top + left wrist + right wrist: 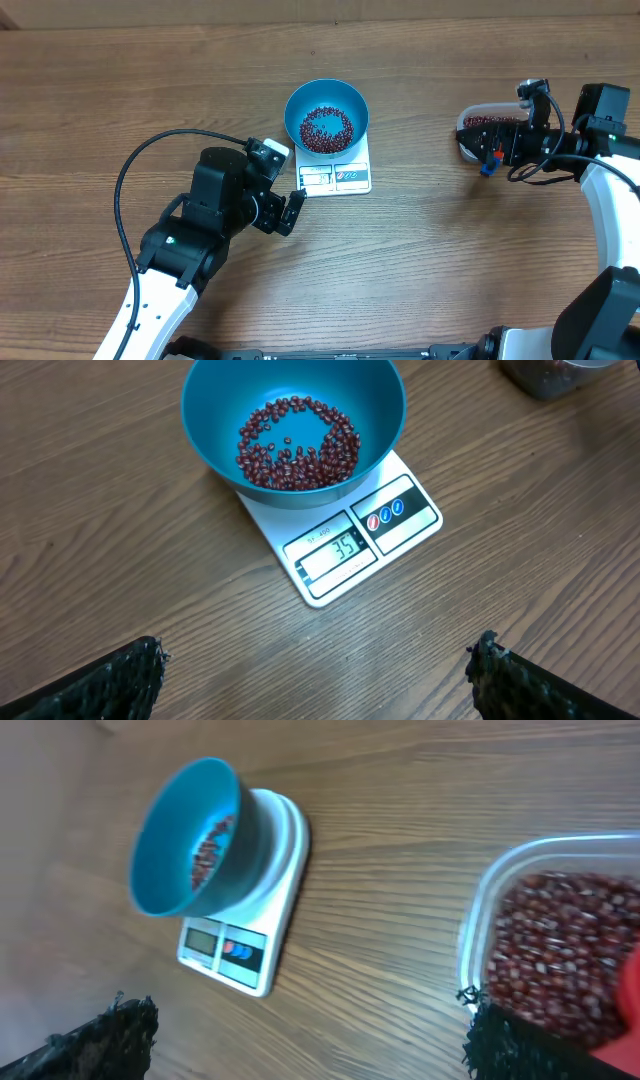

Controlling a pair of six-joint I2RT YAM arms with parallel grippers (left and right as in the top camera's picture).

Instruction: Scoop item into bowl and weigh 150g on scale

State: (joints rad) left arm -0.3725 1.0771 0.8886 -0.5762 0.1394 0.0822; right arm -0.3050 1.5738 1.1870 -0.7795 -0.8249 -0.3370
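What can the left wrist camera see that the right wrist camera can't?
Only the left wrist view looks down into the round bright-blue bowl, so the small dark red beans show as a ring, and the display reads 35. Only the right wrist view shows the clear plastic tub full of more beans, with a bit of a red scoop at the edge; the left catches just a blurry corner of it. Both show the bowl standing on the flat white rectangular scale on the wooden table.
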